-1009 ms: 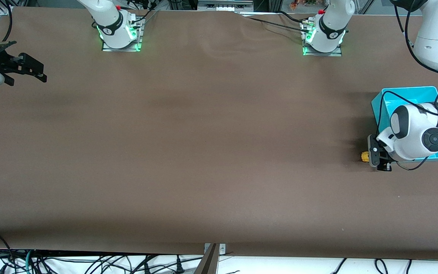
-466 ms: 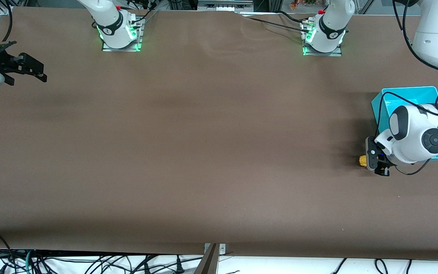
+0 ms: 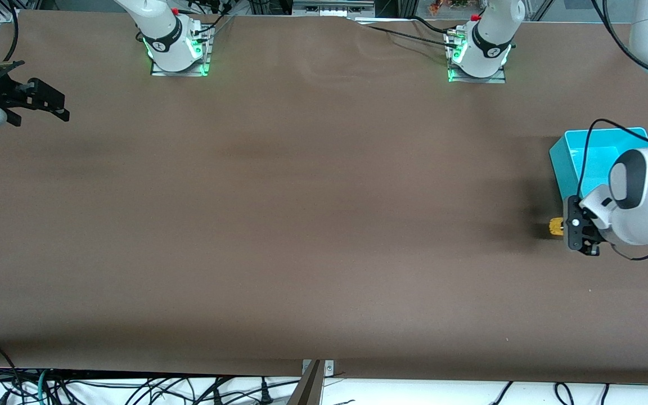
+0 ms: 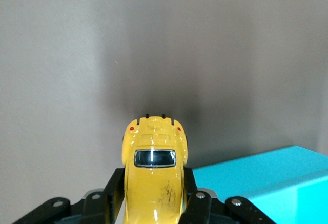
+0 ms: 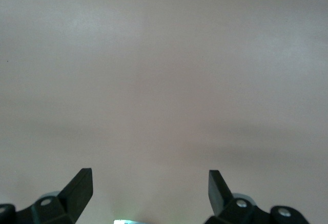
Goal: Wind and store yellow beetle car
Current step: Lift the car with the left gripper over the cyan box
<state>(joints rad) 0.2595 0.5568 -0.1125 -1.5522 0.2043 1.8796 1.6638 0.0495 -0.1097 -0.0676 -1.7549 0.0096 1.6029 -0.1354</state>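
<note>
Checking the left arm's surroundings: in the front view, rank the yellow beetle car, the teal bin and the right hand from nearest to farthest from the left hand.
1. yellow beetle car, held in the left hand.
2. teal bin, beside it at the left arm's end.
3. right hand, waiting open at the right arm's end.

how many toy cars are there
1: the yellow beetle car, held in the left gripper above the table beside the teal bin. The arm hides part of the bin's inside.

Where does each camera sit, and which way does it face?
Front view: high across the table, facing both bases; left tool holds the yellow beetle car beside the teal bin; right tool waits.
Left wrist view: looks past its fingers at the car and bin, shared with front.
Right wrist view: open tool over the table.
</note>
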